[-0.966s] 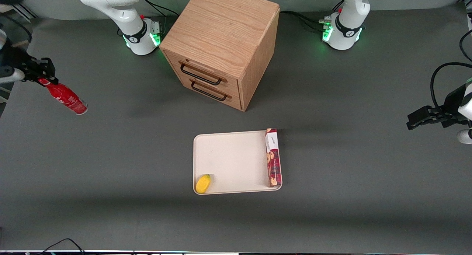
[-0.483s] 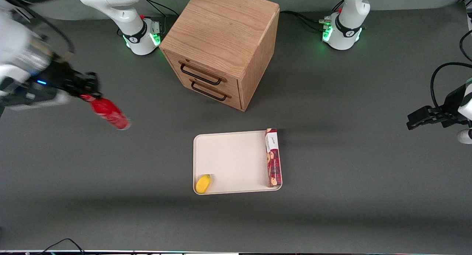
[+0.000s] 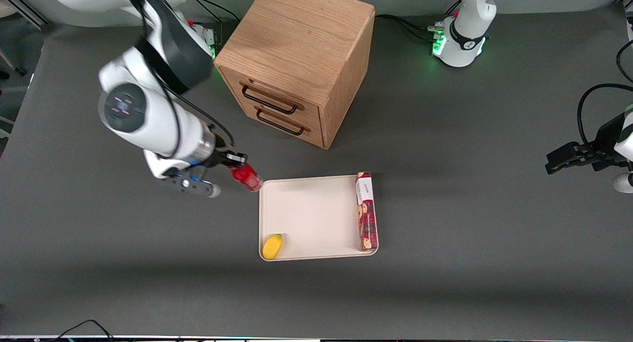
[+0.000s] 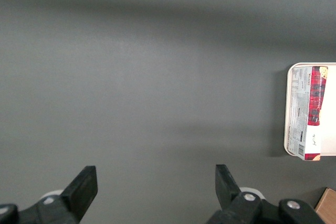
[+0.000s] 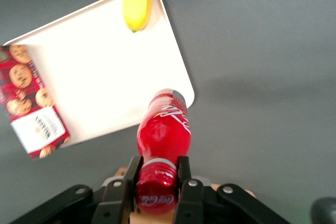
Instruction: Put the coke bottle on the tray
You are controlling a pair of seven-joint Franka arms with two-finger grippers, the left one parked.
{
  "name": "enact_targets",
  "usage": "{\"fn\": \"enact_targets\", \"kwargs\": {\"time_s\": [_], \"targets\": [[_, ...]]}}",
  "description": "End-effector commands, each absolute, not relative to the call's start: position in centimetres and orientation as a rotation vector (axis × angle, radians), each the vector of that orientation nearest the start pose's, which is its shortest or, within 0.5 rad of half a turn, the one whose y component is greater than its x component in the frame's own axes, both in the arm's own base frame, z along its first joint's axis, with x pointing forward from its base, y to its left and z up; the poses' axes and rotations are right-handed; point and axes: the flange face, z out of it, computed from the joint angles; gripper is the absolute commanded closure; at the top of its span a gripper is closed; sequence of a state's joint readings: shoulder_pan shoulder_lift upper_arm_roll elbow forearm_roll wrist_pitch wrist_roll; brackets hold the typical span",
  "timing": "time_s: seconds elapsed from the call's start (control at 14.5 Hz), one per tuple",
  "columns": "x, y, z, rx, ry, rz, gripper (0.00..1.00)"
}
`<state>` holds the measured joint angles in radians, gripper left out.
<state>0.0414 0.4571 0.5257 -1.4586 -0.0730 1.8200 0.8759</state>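
Note:
My right gripper (image 3: pixel 234 165) (image 5: pixel 156 174) is shut on the neck of the red coke bottle (image 3: pixel 247 178) (image 5: pixel 164 131) and holds it tilted in the air. The bottle's silvery base hangs just at the corner of the cream-white tray (image 3: pixel 311 216) (image 5: pixel 89 72) that is farthest from the front camera, toward the working arm's end. The fingers (image 5: pixel 131 170) press on both sides of the red cap.
On the tray lie a yellow lemon-like object (image 3: pixel 272 246) (image 5: pixel 137 6) at its near corner and a long red biscuit box (image 3: pixel 366 211) (image 5: pixel 32 103) along the edge toward the parked arm. A wooden two-drawer cabinet (image 3: pixel 296 60) stands farther from the camera than the tray.
My right gripper has carried the bottle from the working arm's end of the table across to the tray's corner. Tray, lemon-like object and box have not moved.

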Motion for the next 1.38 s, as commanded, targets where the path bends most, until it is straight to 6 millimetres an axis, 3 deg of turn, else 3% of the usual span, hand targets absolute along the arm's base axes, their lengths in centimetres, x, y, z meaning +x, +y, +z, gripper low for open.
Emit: {"fn": "enact_targets", "kwargs": {"time_s": [0.0, 0.21, 0.34, 0.41, 0.48, 0.55, 0.69, 0.83, 0.9, 1.03, 1.17, 1.31], "targets": [[58.5, 33.2, 39.9, -3.023, 0.596, 0.105, 1.00], [58.3, 34.7, 35.4, -3.046, 0.683, 0.071, 1.00], [58.2, 35.7, 33.8, -3.038, 0.703, 0.058, 1.00], [58.2, 35.7, 33.4, -3.039, 0.707, 0.062, 0.87], [58.4, 35.5, 33.0, -3.038, 0.712, 0.068, 0.48], [58.5, 35.4, 33.1, -3.037, 0.715, 0.068, 0.00], [59.0, 35.2, 35.0, -3.035, 0.699, 0.022, 0.00], [59.0, 34.7, 40.8, -3.060, 0.704, -0.043, 0.00], [58.8, 34.0, 45.1, -3.086, 0.679, -0.075, 0.00], [57.1, 31.1, 54.4, -3.208, 0.436, -0.096, 0.00], [55.1, 26.6, 60.9, -3.272, 0.231, -0.004, 0.00], [53.1, 20.0, 66.1, -3.259, 0.158, 0.053, 0.00]]}}
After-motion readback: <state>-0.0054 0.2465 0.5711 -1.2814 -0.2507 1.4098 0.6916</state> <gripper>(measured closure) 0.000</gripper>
